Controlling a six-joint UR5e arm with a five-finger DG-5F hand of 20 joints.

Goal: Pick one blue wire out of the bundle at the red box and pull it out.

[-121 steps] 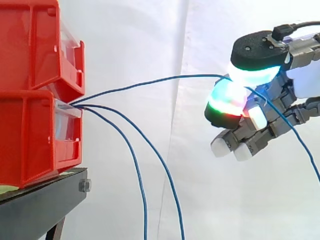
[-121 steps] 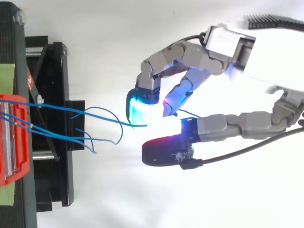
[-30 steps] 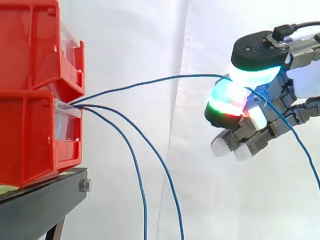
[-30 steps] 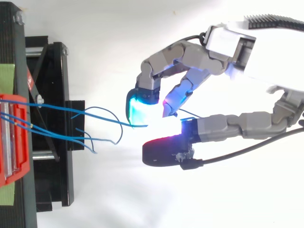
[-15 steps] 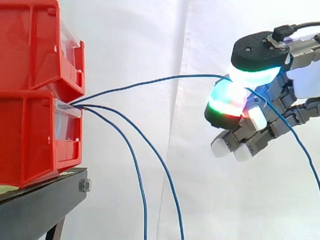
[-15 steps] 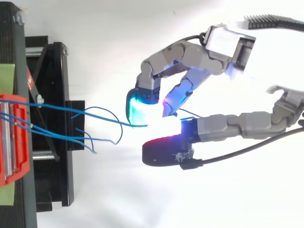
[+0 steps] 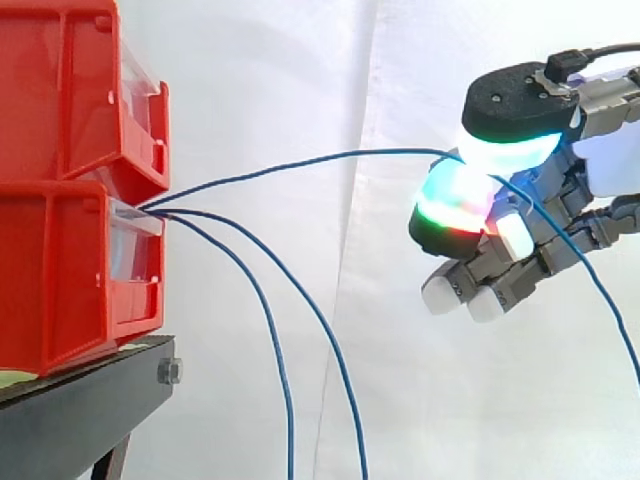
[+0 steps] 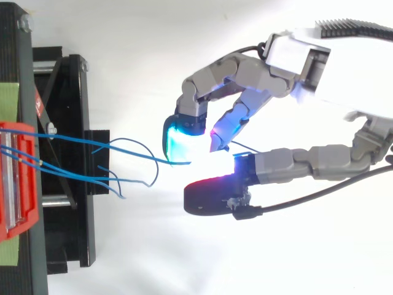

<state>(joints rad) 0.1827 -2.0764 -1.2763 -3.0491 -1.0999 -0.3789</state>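
Three blue wires come out of the slot between the two stacked red boxes (image 7: 70, 270). One blue wire (image 7: 300, 162) runs taut to the right, up to my hand (image 7: 608, 160), where it is pinched between the glowing fingertips (image 7: 455, 195). Past the pinch it drops away towards the lower right. In the top view the same wire (image 8: 142, 153) reaches the cyan pad of the hand (image 8: 319, 67). The other two wires (image 7: 272, 325) hang loose from the box and sag downward. The hand is well to the right of the boxes, apart from them.
The red boxes rest on a black stand (image 7: 80, 410) at the left, also seen from above as a black frame (image 8: 67, 123). A white curtain (image 7: 300, 80) hangs behind. Open space lies between the stand and the hand.
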